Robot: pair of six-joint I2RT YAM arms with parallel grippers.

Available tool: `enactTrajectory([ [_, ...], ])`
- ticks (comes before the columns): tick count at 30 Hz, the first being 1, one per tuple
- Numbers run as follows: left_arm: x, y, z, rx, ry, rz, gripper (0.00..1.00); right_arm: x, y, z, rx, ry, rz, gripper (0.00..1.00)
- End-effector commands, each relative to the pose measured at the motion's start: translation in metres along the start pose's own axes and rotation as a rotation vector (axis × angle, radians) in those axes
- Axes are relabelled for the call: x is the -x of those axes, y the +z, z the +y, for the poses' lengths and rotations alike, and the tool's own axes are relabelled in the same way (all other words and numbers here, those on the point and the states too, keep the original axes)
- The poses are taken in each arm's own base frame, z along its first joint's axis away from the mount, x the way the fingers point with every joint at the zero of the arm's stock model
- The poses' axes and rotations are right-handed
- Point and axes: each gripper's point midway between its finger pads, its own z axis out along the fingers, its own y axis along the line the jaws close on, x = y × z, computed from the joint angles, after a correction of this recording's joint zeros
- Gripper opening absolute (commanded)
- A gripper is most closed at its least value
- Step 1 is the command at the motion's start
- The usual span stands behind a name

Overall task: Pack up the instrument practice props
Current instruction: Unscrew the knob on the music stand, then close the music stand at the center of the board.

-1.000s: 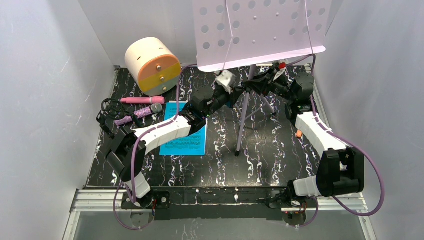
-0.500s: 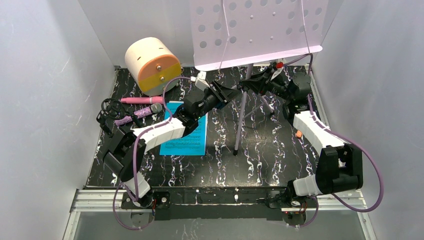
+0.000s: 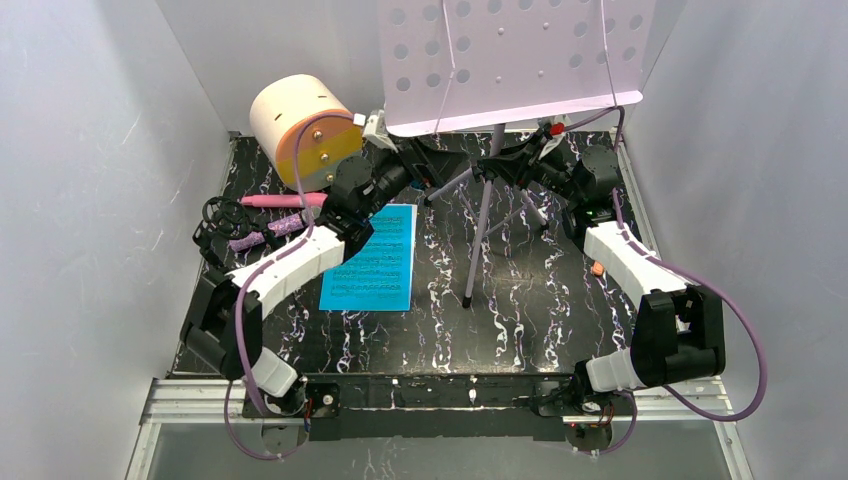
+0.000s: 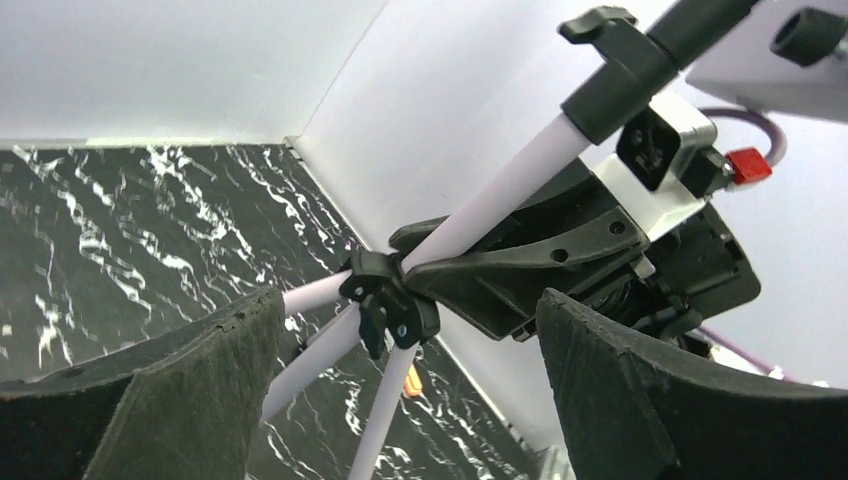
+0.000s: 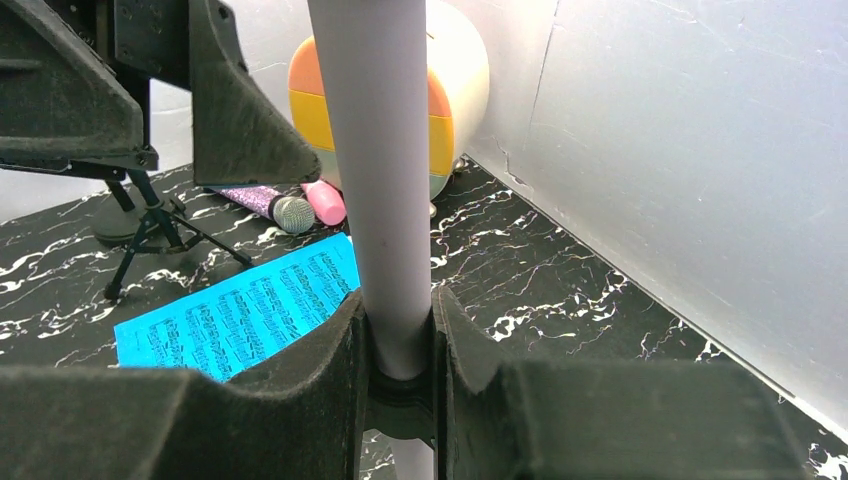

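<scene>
Probably folding the music rack (image 3: 510, 60) at 12 o'clock: right pincer (image 5: 400, 345) pinches its pole (image 5: 375, 150); left pincer (image 4: 400, 370), spread, faces the leg hub (image 4: 390, 300) and should next grip the pole above it.

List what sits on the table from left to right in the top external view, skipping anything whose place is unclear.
thin black mic tripods → blue sheet-music page → music rack pole → small orange piece. The two microphones and the cream box are left out because they overlap their neighbours in this direction.
</scene>
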Motion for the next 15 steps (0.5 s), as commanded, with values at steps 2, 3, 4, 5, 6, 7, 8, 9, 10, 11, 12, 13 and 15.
enactTrajectory([
  [2, 0.003, 0.017, -0.03, -0.228, 0.251, 0.047, 0.97, -0.048, -0.002, 0.0, -0.051, 0.2, 0.126, 0.01],
  [3, 0.002, 0.019, -0.034, -0.259, 0.268, 0.051, 0.97, -0.048, -0.003, 0.0, -0.05, 0.2, 0.126, 0.01],
  [4, 0.003, 0.021, -0.039, -0.285, 0.281, 0.048, 0.97, -0.049, -0.004, 0.001, -0.049, 0.199, 0.127, 0.01],
  [5, 0.004, 0.023, -0.042, -0.305, 0.292, 0.044, 0.97, -0.049, -0.004, 0.002, -0.048, 0.199, 0.128, 0.01],
  [6, 0.006, 0.025, -0.045, -0.322, 0.3, 0.038, 0.97, -0.05, -0.004, 0.002, -0.047, 0.201, 0.13, 0.01],
  [7, 0.008, 0.028, -0.048, -0.337, 0.308, 0.034, 0.97, -0.052, -0.004, 0.004, -0.045, 0.204, 0.134, 0.01],
  [8, 0.008, 0.031, -0.05, -0.348, 0.316, 0.032, 0.97, -0.052, -0.004, 0.005, -0.042, 0.204, 0.133, 0.01],
  [9, 0.01, 0.034, -0.051, -0.356, 0.318, 0.028, 0.96, -0.052, -0.005, 0.005, -0.039, 0.203, 0.134, 0.01],
  [10, 0.011, 0.038, -0.053, -0.368, 0.319, 0.026, 0.96, -0.052, -0.004, 0.007, -0.035, 0.203, 0.135, 0.01],
  [11, 0.011, 0.041, -0.055, -0.38, 0.318, 0.026, 0.96, -0.052, -0.004, 0.007, -0.035, 0.202, 0.134, 0.01],
  [12, 0.011, 0.046, -0.055, -0.385, 0.312, 0.024, 0.95, -0.052, -0.005, 0.008, -0.035, 0.199, 0.135, 0.01],
  [13, 0.011, 0.05, -0.054, -0.39, 0.305, 0.024, 0.94, -0.052, -0.005, 0.009, -0.03, 0.197, 0.135, 0.01],
  [15, 0.011, 0.057, -0.055, -0.405, 0.29, 0.022, 0.92, -0.051, -0.005, 0.01, -0.028, 0.192, 0.131, 0.01],
])
